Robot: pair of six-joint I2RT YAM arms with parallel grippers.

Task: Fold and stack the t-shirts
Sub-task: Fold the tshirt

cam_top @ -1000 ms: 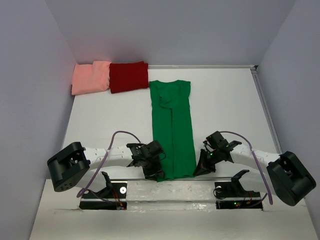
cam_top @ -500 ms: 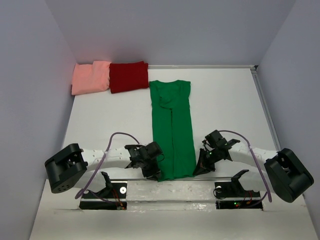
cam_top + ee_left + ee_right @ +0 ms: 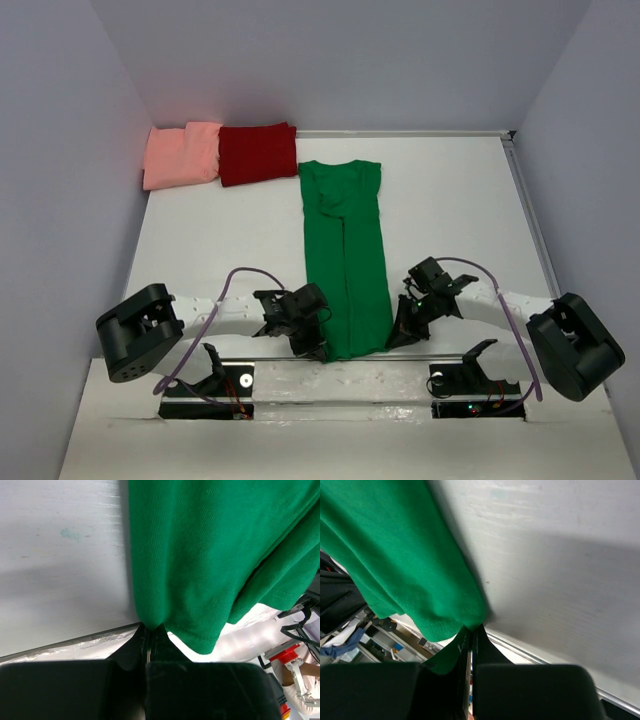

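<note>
You have the bright green soft-fabric t-shirt point(image 3: 345, 255) lying flat as a long narrow strip down the middle of the white table point(image 3: 450, 210). Its collar is at the far end, and a seam-like fold runs along its length. Your left gripper point(image 3: 148, 631) is pinched closed on the near left hem corner, and your right gripper point(image 3: 471, 630) is pinched closed on the near right corner. The folded salmon-pink fabric t-shirt point(image 3: 182, 154) and the folded dark red fabric t-shirt point(image 3: 258, 153) sit touching, side by side, in the far left corner.
</note>
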